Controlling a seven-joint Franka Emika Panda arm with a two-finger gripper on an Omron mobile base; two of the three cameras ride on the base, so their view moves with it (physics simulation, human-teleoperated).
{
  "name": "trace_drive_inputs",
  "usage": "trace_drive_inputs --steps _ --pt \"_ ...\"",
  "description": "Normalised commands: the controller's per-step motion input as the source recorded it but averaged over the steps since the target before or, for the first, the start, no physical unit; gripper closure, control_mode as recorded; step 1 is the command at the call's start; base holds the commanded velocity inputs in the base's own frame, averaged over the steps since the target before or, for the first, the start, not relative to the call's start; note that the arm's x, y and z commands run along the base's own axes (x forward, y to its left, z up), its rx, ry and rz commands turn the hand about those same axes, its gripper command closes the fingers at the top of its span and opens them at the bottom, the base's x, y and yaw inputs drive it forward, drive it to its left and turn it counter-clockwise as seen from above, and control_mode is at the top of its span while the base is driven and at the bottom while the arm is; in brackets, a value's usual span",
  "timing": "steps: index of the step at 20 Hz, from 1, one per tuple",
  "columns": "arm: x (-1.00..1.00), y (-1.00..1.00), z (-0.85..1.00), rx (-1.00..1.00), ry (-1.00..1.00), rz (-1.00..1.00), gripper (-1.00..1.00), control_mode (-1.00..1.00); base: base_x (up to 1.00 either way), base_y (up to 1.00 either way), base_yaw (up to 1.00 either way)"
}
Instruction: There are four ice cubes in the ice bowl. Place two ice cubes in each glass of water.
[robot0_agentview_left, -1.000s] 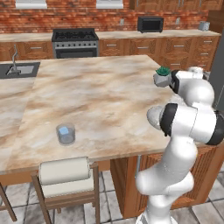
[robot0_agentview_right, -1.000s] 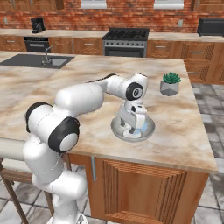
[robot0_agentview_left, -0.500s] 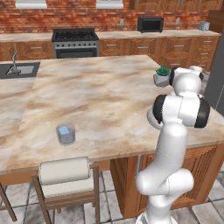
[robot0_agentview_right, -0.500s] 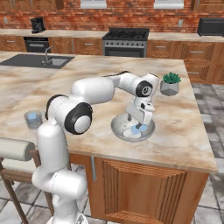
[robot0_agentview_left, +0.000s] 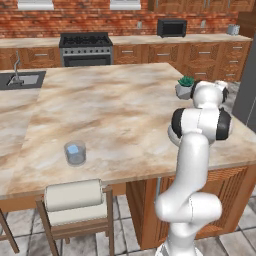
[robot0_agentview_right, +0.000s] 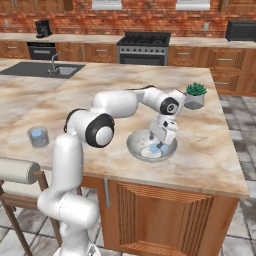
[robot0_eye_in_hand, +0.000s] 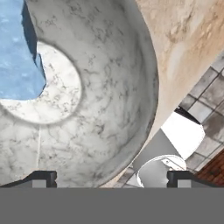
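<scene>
Ice cubes (robot0_eye_in_hand: 17, 52) lie ahead and off to 1 side of the wide-open claw (robot0_eye_in_hand: 111, 177), inside the ice bowl (robot0_eye_in_hand: 109, 87).

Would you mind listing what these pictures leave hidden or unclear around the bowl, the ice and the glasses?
- Ice cubes: the hand view's edge cuts the blue mass, so the count in the bowl is unclear; in the right base view the gripper covers part.
- Bowl, left base view: behind the arm.
- Glass: too small to count the ice inside.
- Whether the open gripper touches ice: unclear.
</scene>
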Motion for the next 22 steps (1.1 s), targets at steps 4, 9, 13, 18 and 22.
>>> trace_drive_inputs --steps 4,9,13,18,22 --pt "0.0 0.16 -0.47 -0.07 0.0 -0.14 -1.0 -1.0 0.0 0.0 0.0" --pt "0.0 0.29 -0.24 -0.09 -0.06 -0.12 -1.0 -1.0 0.0 0.0 0.0" --pt "0.13 0.33 0.0 -0.07 -0.26 -0.01 -1.0 -1.0 0.0 0.0 0.0" --pt "0.16 -0.01 -0.04 -0.01 -0.39 0.01 -1.0 -1.0 0.0 0.0 0.0" --pt "0.13 -0.11 -0.1 -0.02 -0.31 0.11 -1.0 -1.0 0.0 0.0 0.0"
